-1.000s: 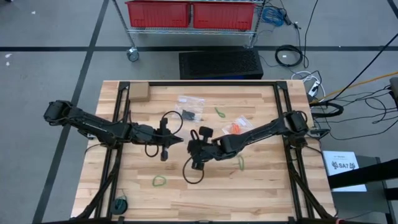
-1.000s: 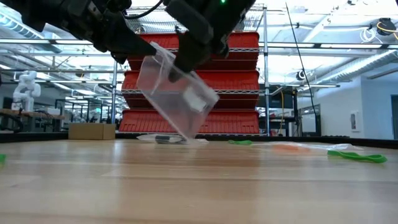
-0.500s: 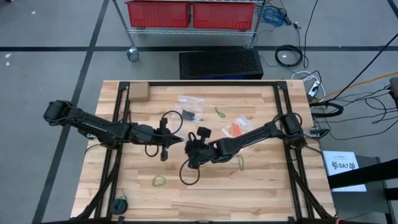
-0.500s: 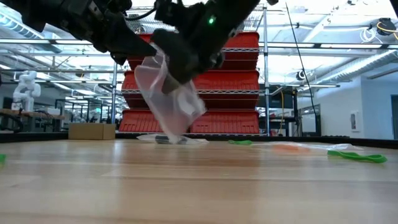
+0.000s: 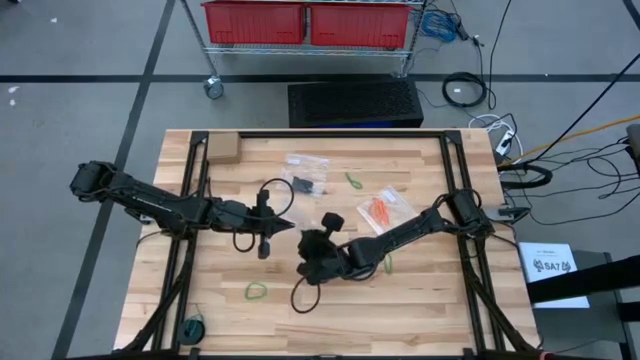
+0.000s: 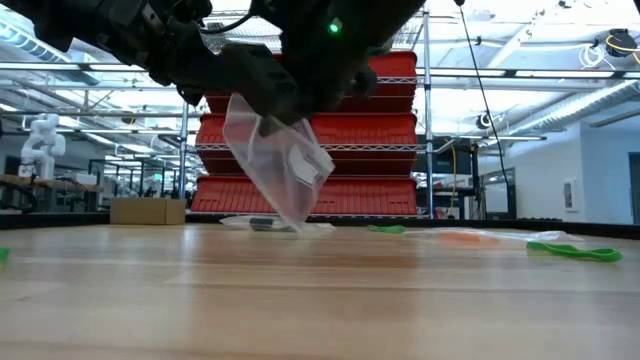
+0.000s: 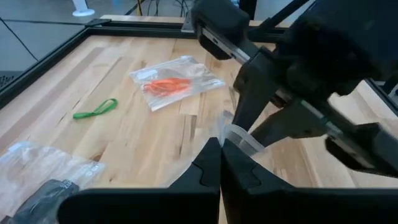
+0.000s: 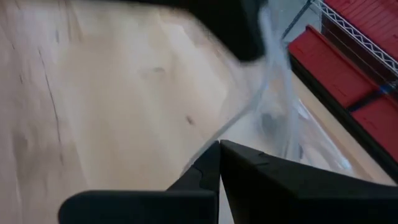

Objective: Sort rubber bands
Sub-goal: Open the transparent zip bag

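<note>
A clear zip bag (image 6: pixel 275 165) hangs in the air between both grippers over the table's middle. My left gripper (image 5: pixel 291 226) is shut on it, and my right gripper (image 5: pixel 303 250), just nearer the near edge, is shut on it too. Loose green rubber bands lie flat on the wood (image 5: pixel 256 291), (image 5: pixel 354 181), (image 5: pixel 387 262). Orange-red bands sit inside a flat bag (image 5: pixel 377 210), and black ones inside another bag (image 5: pixel 305 185). The left wrist view shows a green band (image 7: pixel 94 110) and the orange bag (image 7: pixel 168 85). My left gripper pinches the clear bag's upper edge (image 7: pixel 235 135) between its two shut fingers, coming level from the table's left. The bag is off the wood. My right gripper pinches another part of the bag's top (image 8: pixel 249 115) between its shut fingers, coming from the right; the bag hangs tilted, lower corner (image 6: pixel 292 218) down.
A small cardboard box (image 5: pixel 221 148) stands at the far left corner. A roll of green (image 5: pixel 193 326) lies near the near left edge. Black cable loops hang from both wrists (image 5: pixel 305 295). Bare wood lies along the near edge and the right side.
My right gripper has moved toward the near edge and a little left, turning as it went, still shut on the bag. The bag has twisted and tipped between the two grippers. The orange bag, partly under the right arm before, now shows whole.
</note>
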Action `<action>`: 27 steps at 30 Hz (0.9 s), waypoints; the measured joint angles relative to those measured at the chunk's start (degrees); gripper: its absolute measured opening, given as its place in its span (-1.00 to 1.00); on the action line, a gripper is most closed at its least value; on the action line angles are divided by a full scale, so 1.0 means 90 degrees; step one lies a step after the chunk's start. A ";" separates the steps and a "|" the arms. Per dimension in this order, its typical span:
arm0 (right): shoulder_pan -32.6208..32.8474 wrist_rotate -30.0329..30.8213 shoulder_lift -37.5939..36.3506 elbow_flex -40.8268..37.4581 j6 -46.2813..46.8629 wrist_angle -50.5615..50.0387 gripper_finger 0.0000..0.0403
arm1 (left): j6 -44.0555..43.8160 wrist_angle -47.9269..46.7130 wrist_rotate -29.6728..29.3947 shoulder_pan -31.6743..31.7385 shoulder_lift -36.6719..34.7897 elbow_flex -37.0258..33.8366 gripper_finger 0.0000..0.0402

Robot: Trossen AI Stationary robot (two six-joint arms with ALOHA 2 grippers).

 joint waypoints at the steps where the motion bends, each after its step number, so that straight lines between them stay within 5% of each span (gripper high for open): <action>1: -0.0010 0.0001 0.0006 -0.0004 -0.0002 0.0151 -1.00 | -0.0001 -0.0003 0.0001 -0.0007 0.0000 0.0000 -1.00; 12: -0.0224 0.0017 0.0020 -0.1305 0.0526 0.2553 -1.00 | -0.0009 0.0010 -0.0027 -0.0135 0.0000 0.0000 -1.00; 22: -0.0220 0.0134 0.0020 -0.1316 -0.0019 0.3889 -0.99 | -0.0120 0.0080 -0.0062 -0.0140 0.0001 0.0000 -1.00; 27: -0.0283 -0.0127 0.0020 -0.1316 -0.0274 0.4036 -0.82 | -0.0145 0.0102 -0.0073 -0.0140 0.0096 0.0000 -1.00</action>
